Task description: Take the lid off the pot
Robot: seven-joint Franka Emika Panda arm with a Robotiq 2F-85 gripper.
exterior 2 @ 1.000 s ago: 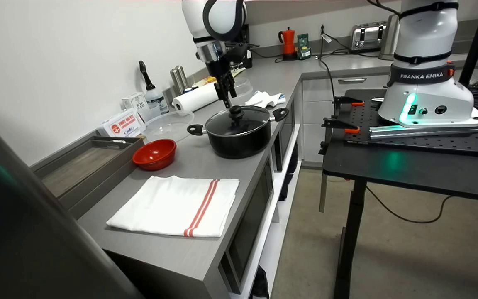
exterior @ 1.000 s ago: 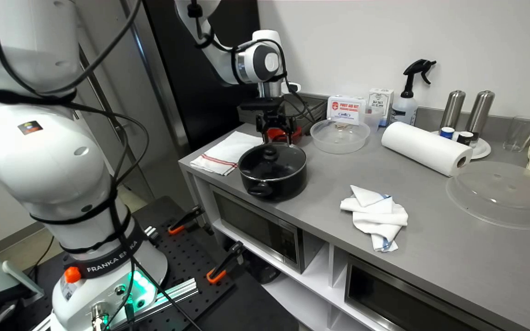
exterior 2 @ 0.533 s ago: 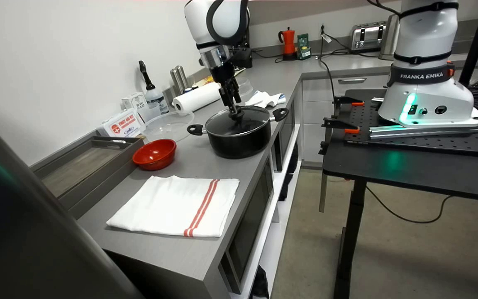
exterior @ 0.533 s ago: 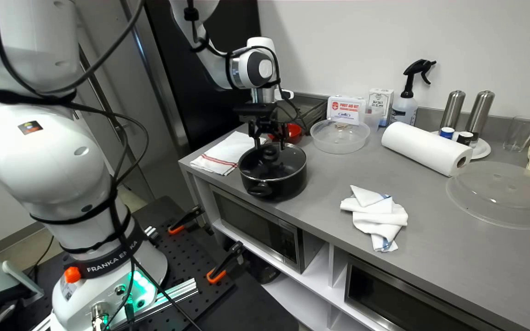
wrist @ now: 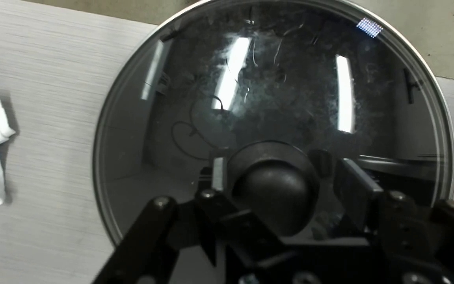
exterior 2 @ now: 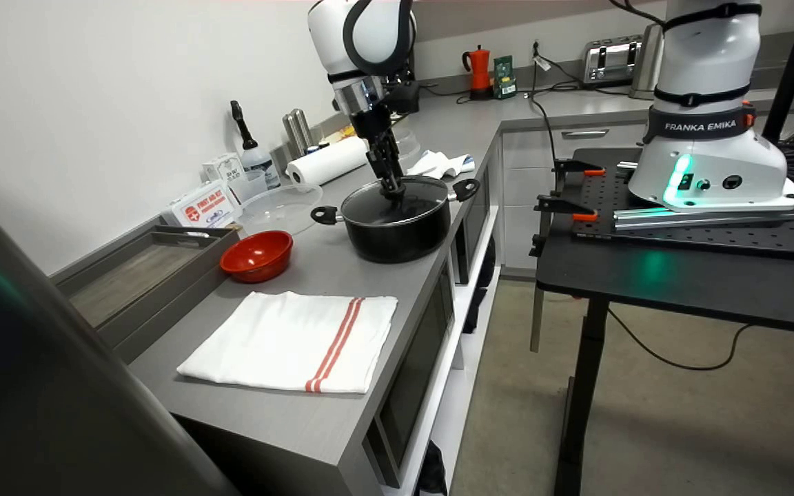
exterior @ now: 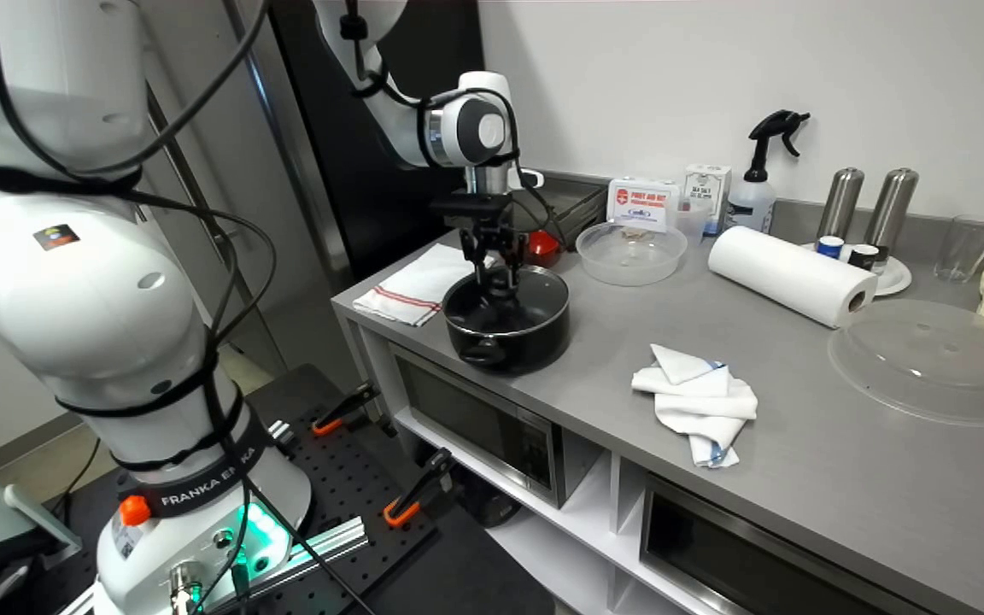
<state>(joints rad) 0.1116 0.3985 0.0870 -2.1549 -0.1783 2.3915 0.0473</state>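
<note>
The black pot [exterior: 516,348] stands on the counter, and its glass lid [wrist: 290,79] lies flat on the rim with the dark knob [wrist: 276,193] in the centre. My gripper [wrist: 287,175] is lowered over the knob, its fingers on either side of it. In the wrist view the left finger [wrist: 218,173] is close beside the knob, while a gap separates the right finger [wrist: 355,187] from it. The jaws are part-way open. In both exterior views the gripper reaches down to the lid's middle, and the knob [exterior: 502,295] is partly covered.
Beside the pot lie a red-striped towel [exterior 2: 293,341] and a red bowl [exterior 2: 257,256]. A clear round dish [exterior: 633,254], a paper towel roll [exterior: 787,273] and a crumpled white cloth [exterior: 697,401] rest along the counter. The pot handle [exterior 2: 466,189] is close to the counter's front edge.
My gripper came down and shifted over the knob, then its jaws drew closer together around it. Pot and lid have not moved.
</note>
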